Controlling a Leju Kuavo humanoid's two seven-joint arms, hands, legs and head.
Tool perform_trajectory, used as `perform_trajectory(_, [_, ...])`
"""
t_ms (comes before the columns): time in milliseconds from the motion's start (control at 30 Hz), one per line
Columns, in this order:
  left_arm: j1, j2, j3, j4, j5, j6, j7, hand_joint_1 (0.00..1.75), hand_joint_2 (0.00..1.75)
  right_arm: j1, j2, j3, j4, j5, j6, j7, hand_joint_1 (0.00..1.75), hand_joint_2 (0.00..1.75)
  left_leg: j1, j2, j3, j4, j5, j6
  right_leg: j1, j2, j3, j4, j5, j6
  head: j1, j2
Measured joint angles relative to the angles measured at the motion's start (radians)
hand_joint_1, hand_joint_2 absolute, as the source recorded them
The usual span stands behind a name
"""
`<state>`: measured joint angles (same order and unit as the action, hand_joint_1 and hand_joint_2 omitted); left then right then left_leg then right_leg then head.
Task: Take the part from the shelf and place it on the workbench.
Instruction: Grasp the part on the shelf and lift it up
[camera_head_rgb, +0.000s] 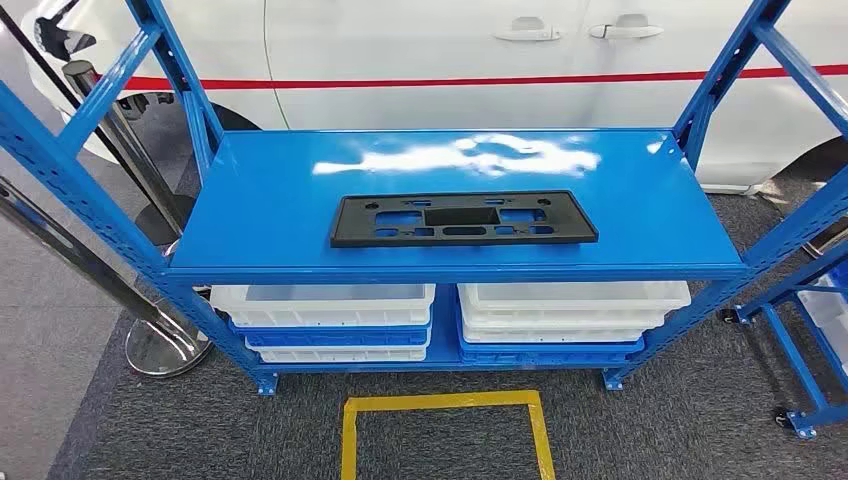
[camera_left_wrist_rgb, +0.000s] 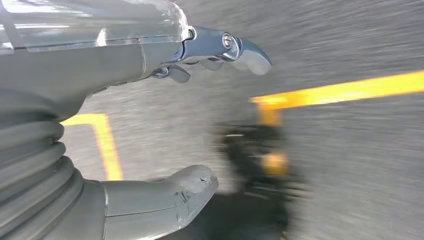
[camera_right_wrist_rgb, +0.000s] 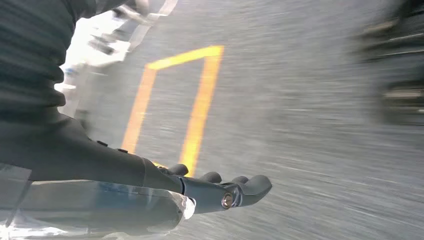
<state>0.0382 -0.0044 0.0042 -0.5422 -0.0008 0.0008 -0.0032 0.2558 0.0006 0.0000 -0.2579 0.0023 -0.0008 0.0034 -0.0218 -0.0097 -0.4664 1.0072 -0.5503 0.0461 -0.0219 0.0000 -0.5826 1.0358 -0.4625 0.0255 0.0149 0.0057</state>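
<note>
- Grey carpet floor (camera_head_rgb: 650, 430) was marked with a yellow taped square (camera_head_rgb: 446, 430) at 6 o'clock, probably as a standing spot.
- Flat black plastic part (camera_head_rgb: 463, 219) was laid on the blue metal shelf (camera_head_rgb: 260, 200), within reach.
- Left hand (camera_left_wrist_rgb: 165, 115) and right hand (camera_right_wrist_rgb: 165, 185) were held empty, fingers apart.

Left hand (camera_left_wrist_rgb: 150, 125) hanging, fingers apart, empty; right hand (camera_right_wrist_rgb: 165, 190) same.

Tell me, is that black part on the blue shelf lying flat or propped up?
Lying flat. The black part rests with its whole outline on the shelf top, its cutouts facing up, nothing under or against it.
</note>
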Motion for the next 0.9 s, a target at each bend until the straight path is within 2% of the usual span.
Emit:
perform_trajectory(67, [-0.019,0.001,0.000,-0.022,0.000,0.000,0.000,0.00,1.75,0.018,0.000,0.000,0.020,0.000,0.000,0.000,0.00,1.75,0.005,0.000,0.005,-0.011,0.007,0.007,0.000,0.001,0.001,0.002,-0.002,0.003,0.000,0.000])
perform_trajectory(133, [-0.052,0.001,0.000,-0.062,0.000,0.000,-0.001,0.00,1.75,0.051,-0.002,0.000,0.059,0.000,0.000,0.000,0.00,1.75,0.011,-0.001,0.010,-0.025,0.018,0.017,0.002,0.002,-0.017,0.048,-0.036,0.005,0.000,0.000])
perform_trajectory(200, [-0.072,0.001,0.000,-0.093,0.000,0.000,-0.002,0.00,1.75,0.073,-0.002,0.000,0.092,0.000,0.000,0.001,0.00,1.75,0.012,-0.002,0.009,-0.028,0.022,0.021,0.003,0.002,-0.074,0.168,-0.101,0.006,0.001,0.000])
perform_trajectory(233, [-0.077,0.002,0.000,-0.102,0.000,0.001,-0.002,0.00,1.75,0.078,-0.003,0.000,0.102,0.000,0.000,0.001,0.00,1.75,0.012,-0.003,0.009,-0.028,0.022,0.021,0.003,0.002,-0.103,0.228,-0.124,0.007,0.000,0.000])
perform_trajectory(267, [-0.076,0.002,0.000,-0.107,0.000,0.001,-0.002,0.00,1.75,0.079,-0.003,0.000,0.107,0.000,0.000,0.001,0.00,1.75,0.012,-0.005,0.010,-0.027,0.021,0.020,0.002,0.002,-0.120,0.263,-0.129,0.008,0.000,0.000])
perform_trajectory(300, [-0.070,0.002,0.000,-0.107,0.000,0.001,-0.001,0.00,1.75,0.074,-0.003,0.000,0.106,0.000,0.000,0.001,0.00,1.75,0.012,-0.006,0.013,-0.027,0.019,0.018,0.001,0.001,-0.119,0.260,-0.112,0.008,0.000,0.000])
perform_trajectory(333, [-0.059,0.001,0.000,-0.101,0.000,0.001,-0.001,0.00,1.75,0.065,-0.003,0.000,0.098,0.000,0.000,0.001,0.00,1.75,0.013,-0.008,0.017,-0.026,0.015,0.016,0.000,0.001,-0.097,0.215,-0.078,0.007,0.000,0.000])
perform_trajectory(367, [-0.042,0.000,0.000,-0.089,0.000,0.001,0.000,0.00,1.75,0.052,-0.003,0.000,0.084,0.000,0.000,0.001,0.00,1.75,0.014,-0.009,0.022,-0.026,0.011,0.012,0.000,0.001,-0.064,0.146,-0.041,0.004,0.001,0.000])
perform_trajectory(400, [-0.022,-0.001,0.000,-0.069,0.000,0.001,0.001,0.00,1.75,0.033,-0.003,0.000,0.064,0.000,0.000,0.000,0.00,1.75,0.013,-0.008,0.025,-0.025,0.005,0.007,0.000,0.001,-0.031,0.083,-0.016,0.001,0.001,0.000])
perform_trajectory(433, [0.002,-0.002,0.000,-0.044,0.000,0.001,0.002,0.00,1.75,0.011,-0.003,0.000,0.038,0.000,0.000,-0.001,0.00,1.75,0.013,-0.005,0.026,-0.023,0.000,0.002,0.001,0.001,-0.007,0.034,-0.002,-0.003,0.000,0.000])
perform_trajectory(467, [0.028,-0.003,0.000,-0.014,0.000,0.001,0.003,0.00,1.75,-0.016,-0.003,0.000,0.009,0.000,0.000,-0.002,0.00,1.75,0.013,-0.002,0.025,-0.022,-0.003,-0.003,0.004,0.002,0.003,0.011,-0.002,-0.007,0.000,0.000])
perform_trajectory(533, [0.085,-0.004,0.000,0.054,0.000,0.001,0.004,0.00,1.75,-0.077,-0.002,0.000,-0.060,0.000,0.000,-0.003,0.00,1.75,0.013,0.003,0.026,-0.024,-0.007,-0.012,0.007,0.003,0.005,0.001,-0.009,-0.015,0.000,0.000])
perform_trajectory(600, [0.147,-0.004,-0.001,0.125,0.000,0.000,0.005,0.00,1.75,-0.140,0.001,0.000,-0.137,0.000,0.000,-0.004,0.00,1.75,0.013,0.005,0.028,-0.009,-0.021,-0.023,0.003,0.006,0.012,-0.010,-0.010,-0.023,0.000,0.000])
perform_trajectory(633, [0.174,-0.004,-0.001,0.162,0.000,0.000,0.005,0.00,1.75,-0.170,0.002,0.000,-0.175,0.000,0.000,-0.005,0.00,1.75,0.014,0.005,0.015,0.022,-0.040,-0.029,0.000,0.006,0.017,-0.015,-0.010,-0.027,-0.001,0.000])
perform_trajectory(667, [0.201,-0.004,-0.001,0.197,0.000,0.000,0.005,0.00,1.75,-0.198,0.003,0.000,-0.212,0.000,0.000,-0.005,0.00,1.75,0.018,0.004,-0.013,0.078,-0.068,-0.036,-0.002,0.007,0.020,-0.018,-0.011,-0.030,-0.002,0.000])
perform_trajectory(733, [0.246,-0.001,0.000,0.263,-0.001,0.000,0.005,0.00,1.75,-0.247,0.002,-0.001,-0.275,0.000,-0.001,-0.005,0.00,1.75,0.026,0.005,-0.094,0.219,-0.122,-0.047,-0.002,0.007,0.021,-0.017,-0.014,-0.033,-0.003,0.000])
perform_trajectory(767, [0.264,0.000,0.002,0.289,-0.003,0.000,0.005,0.00,1.75,-0.267,0.002,-0.004,-0.298,0.002,-0.001,-0.006,0.00,1.75,0.030,0.005,-0.126,0.265,-0.129,-0.051,-0.002,0.007,0.021,-0.015,-0.017,-0.034,-0.003,0.000])
perform_trajectory(800, [0.277,0.000,0.009,0.312,-0.009,0.000,0.004,0.00,1.75,-0.282,0.002,-0.012,-0.317,0.007,-0.001,-0.007,0.00,1.75,0.033,0.005,-0.140,0.274,-0.114,-0.053,-0.003,0.006,0.023,-0.014,-0.019,-0.033,-0.003,0.000])
perform_trajectory(833, [0.284,0.000,0.020,0.331,-0.020,0.000,0.002,0.00,1.75,-0.294,0.002,-0.023,-0.331,0.014,-0.001,-0.010,0.00,1.75,0.035,0.005,-0.134,0.241,-0.079,-0.055,-0.005,0.004,0.026,-0.012,-0.021,-0.031,-0.003,0.000])
perform_trajectory(900, [0.289,-0.001,0.049,0.360,-0.049,0.001,-0.005,0.00,1.75,-0.307,0.002,-0.051,-0.350,0.037,0.000,-0.017,0.00,1.75,0.038,0.006,-0.086,0.109,0.003,-0.057,-0.007,-0.001,0.033,-0.011,-0.027,-0.023,-0.003,0.000])
